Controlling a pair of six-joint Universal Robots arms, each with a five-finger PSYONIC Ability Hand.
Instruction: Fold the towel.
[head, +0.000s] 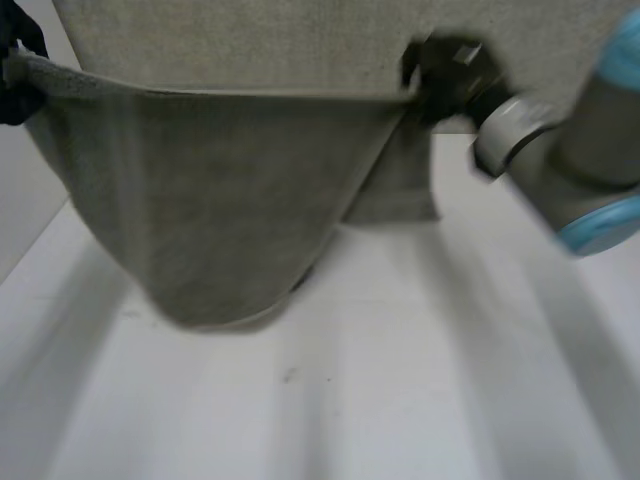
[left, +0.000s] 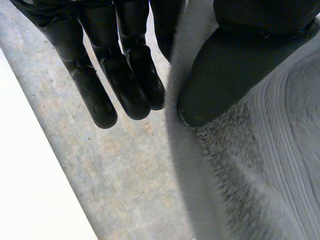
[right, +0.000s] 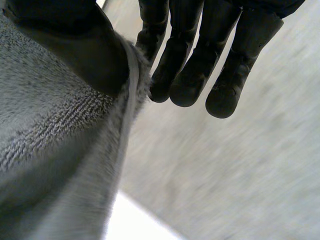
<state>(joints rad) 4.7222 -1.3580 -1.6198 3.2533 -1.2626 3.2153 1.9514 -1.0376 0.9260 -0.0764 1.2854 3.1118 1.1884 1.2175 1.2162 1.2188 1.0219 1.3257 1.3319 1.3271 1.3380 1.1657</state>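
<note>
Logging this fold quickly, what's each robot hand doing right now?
Left robot hand: shut on the grey terry towel, pinching its edge.
Right robot hand: shut on the same towel, pinching its edge.

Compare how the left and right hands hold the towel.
A flap of the towel hangs below the right hand; none hangs below the left hand. The left hand is far out sideways; the right hand is nearer the middle. Both pinch the towel edge between thumb and fingers.
</note>
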